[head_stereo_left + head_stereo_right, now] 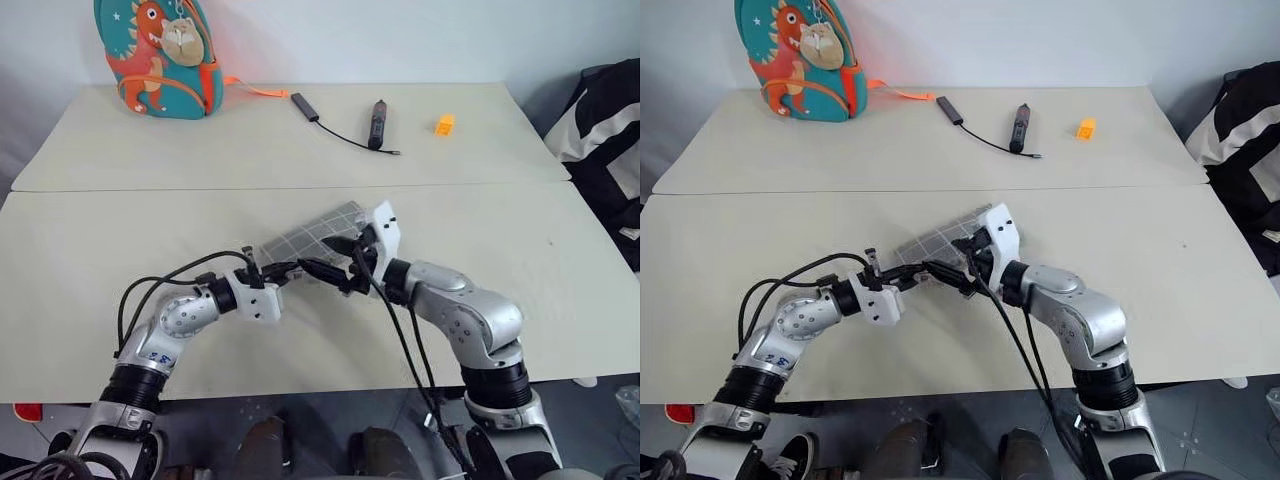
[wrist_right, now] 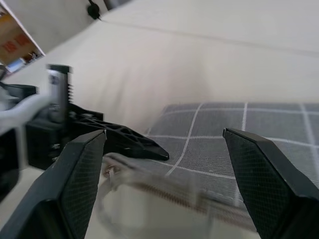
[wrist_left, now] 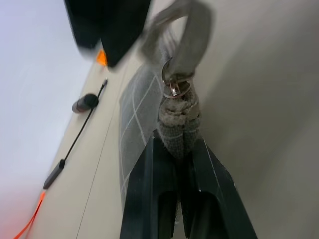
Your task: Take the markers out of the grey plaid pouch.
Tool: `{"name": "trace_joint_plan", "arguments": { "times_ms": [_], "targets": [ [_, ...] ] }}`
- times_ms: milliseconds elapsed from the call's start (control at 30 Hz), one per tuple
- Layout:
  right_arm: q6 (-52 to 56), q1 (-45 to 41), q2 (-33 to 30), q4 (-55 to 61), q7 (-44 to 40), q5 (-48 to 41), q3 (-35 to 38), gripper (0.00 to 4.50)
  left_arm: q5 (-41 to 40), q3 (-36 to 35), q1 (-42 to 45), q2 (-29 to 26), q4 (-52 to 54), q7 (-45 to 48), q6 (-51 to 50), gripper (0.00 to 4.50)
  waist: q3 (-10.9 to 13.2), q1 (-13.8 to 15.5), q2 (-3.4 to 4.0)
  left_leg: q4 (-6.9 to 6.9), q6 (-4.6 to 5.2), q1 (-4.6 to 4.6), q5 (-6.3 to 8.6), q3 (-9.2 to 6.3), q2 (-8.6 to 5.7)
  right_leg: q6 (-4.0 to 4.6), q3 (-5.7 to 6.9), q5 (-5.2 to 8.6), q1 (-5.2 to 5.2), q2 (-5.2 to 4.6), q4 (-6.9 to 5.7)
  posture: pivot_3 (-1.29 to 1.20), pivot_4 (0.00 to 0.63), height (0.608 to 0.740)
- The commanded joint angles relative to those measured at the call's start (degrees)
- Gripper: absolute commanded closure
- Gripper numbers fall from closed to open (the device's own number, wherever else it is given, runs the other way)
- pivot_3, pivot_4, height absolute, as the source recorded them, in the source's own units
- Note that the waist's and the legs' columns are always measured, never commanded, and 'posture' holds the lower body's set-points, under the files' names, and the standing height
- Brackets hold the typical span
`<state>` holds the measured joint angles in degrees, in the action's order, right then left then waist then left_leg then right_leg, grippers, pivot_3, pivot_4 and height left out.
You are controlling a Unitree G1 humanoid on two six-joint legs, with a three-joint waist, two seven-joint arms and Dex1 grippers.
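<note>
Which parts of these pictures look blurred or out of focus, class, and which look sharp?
Left wrist view: the dark shape at the top edge and the far stick with its cable are soft, while the metal ring is fairly crisp. Right wrist view: the zipper edge of the grey plaid pouch smears, though the right gripper fingers look sharp. Left eye view: evenly lit and sharp, with soft shadows.

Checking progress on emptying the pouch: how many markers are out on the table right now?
0. None lies on the table; any are presumably hidden inside the grey plaid pouch, pinched at one end by the left end effector.
</note>
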<state>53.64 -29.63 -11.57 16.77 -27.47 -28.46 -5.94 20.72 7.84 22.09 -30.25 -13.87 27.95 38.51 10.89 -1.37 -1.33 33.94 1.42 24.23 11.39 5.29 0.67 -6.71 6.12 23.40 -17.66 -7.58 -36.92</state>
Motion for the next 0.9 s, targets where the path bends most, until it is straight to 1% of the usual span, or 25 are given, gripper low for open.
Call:
{"name": "trace_joint_plan", "arguments": {
  "times_ms": [33, 100, 133, 200, 233, 333, 467, 500, 533, 633, 700, 900],
  "targets": [
    [0.82, -0.42, -0.47, 2.3, 1.16, -0.12, -0.13, 0.59, -0.53, -0.11, -0.58, 0.01, 3.05, -1.58, -0.99, 4.5, 0.0, -0.1, 0.0, 0.0, 0.0, 0.0, 0.0, 0.0, 0.01, 0.0, 0.0, 0.0, -0.01, 0.0, -0.01, 0.0, 0.15, 0.74],
    [0.83, -0.07, -1.77, 2.35, 0.49, -0.31, 0.33, 0.59, -0.96, -0.21, -0.78, 0.07, 3.41, -1.82, -1.69, 4.5, 0.0, -0.11, 0.0, 0.0, 0.0, 0.0, 0.0, 0.01, 0.01, 0.0, 0.0, 0.0, -0.02, 0.01, -0.01, 0.0, 0.15, 0.74],
    [-0.18, 0.21, -2.52, 2.91, -0.86, -1.14, 1.25, 0.59, -1.6, -0.28, -0.8, 0.06, 3.7, -1.61, -2.1, 4.5, 0.0, -0.1, 0.0, 0.0, 0.0, 0.0, 0.0, 0.01, 0.01, 0.0, 0.0, 0.0, -0.03, 0.0, 0.0, 0.0, 0.15, 0.74],
    [-4.1, 0.72, -5.74, 5.58, -6.37, -2.92, 2.5, 0.59, -3.44, -0.73, -0.6, 0.08, 4.0, -1.05, -3.34, 4.5, 0.0, 0.01, 0.0, 0.0, 0.02, 0.0, 0.02, 0.02, 0.01, 0.0, 0.0, 0.0, -0.03, 0.0, 0.02, 0.0, 0.15, 0.74],
    [-4.24, 0.72, -6.69, 6.56, -8.15, -4.69, 3.46, 0.59, -3.82, -0.68, -0.44, -0.18, 3.94, -0.75, -3.43, 4.5, 0.0, 0.03, 0.0, 0.0, 0.03, 0.02, 0.03, 0.02, 0.0, 0.0, -0.01, 0.0, -0.03, -0.01, 0.04, 0.0, 0.15, 0.74],
    [-4.25, 0.55, -9.66, 7.55, -10.09, -5.5, 3.26, 0.59, -3.72, -0.29, 0.23, -0.84, 3.08, -0.74, -3.19, 4.5, 0.0, -0.08, 0.0, 0.0, 0.18, 0.01, 0.13, 0.02, 0.01, 0.0, -0.02, 0.0, -0.02, -0.02, 0.05, 0.0, 0.15, 0.74],
    [-2.78, 1.76, -13.14, 8.83, -11.65, -5.84, 1.43, 0.59, -3.06, 0.34, 0.84, -0.91, 2.29, -0.85, -3.05, 4.5, 0.0, -0.13, 0.0, 0.0, 0.18, 0.0, 0.14, 0.02, 0.03, 0.0, 0.01, 0.0, -0.02, 0.0, 0.04, 0.0, 0.15, 0.74],
    [-4.81, 2.96, -15.16, 9.03, -12.43, -2.94, -1.22, 0.59, -3.0, 0.41, 0.92, -0.89, 2.34, -0.87, -3.04, 4.5, 0.0, -0.11, 0.0, 0.0, 0.18, 0.0, 0.14, 0.02, 0.03, 0.0, 0.0, 0.0, -0.02, -0.01, 0.04, 0.0, 0.15, 0.74],
    [-5.79, 3.95, -15.84, 8.96, -12.63, -1.75, -2.54, 0.59, -3.16, 0.4, 0.91, -0.82, 2.45, -0.85, -3.12, 4.5, 0.0, -0.09, 0.0, 0.0, 0.18, 0.0, 0.14, 0.02, 0.02, 0.0, 0.0, 0.0, -0.02, -0.01, 0.05, 0.0, 0.15, 0.74],
    [-9.08, 5.81, -17.06, 7.98, -12.51, 1.76, -5.88, 0.59, -3.13, 0.54, 0.89, -0.87, 2.75, -0.8, -3.12, 4.5, 0.0, 0.01, -0.01, 0.0, 0.17, 0.01, 0.14, 0.02, 0.02, 0.0, 0.0, 0.0, 0.01, -0.03, 0.09, 0.0, 0.15, 0.74],
    [-9.9, 6.5, -16.68, 7.07, -12.11, 2.89, -7.09, 0.59, -3.16, 0.61, 0.85, -0.96, 2.95, -0.67, -3.09, 4.5, 0.0, 0.01, -0.01, 0.0, 0.15, 0.01, 0.13, 0.04, 0.02, 0.0, 0.02, 0.0, 0.0, -0.03, 0.1, 0.0, 0.15, 0.74],
    [-11.95, 5.63, -12.62, 4.06, -9.78, 5.35, -8.24, 0.59, -3.22, 0.84, 0.56, -1.21, 3.42, -0.54, -3.01, 4.5, 0.0, -0.09, -0.01, 0.01, 0.1, -0.01, 0.1, 0.05, 0.03, -0.01, 0.03, 0.0, 0.0, -0.02, 0.06, 0.0, 0.15, 0.74]
  ]
}}
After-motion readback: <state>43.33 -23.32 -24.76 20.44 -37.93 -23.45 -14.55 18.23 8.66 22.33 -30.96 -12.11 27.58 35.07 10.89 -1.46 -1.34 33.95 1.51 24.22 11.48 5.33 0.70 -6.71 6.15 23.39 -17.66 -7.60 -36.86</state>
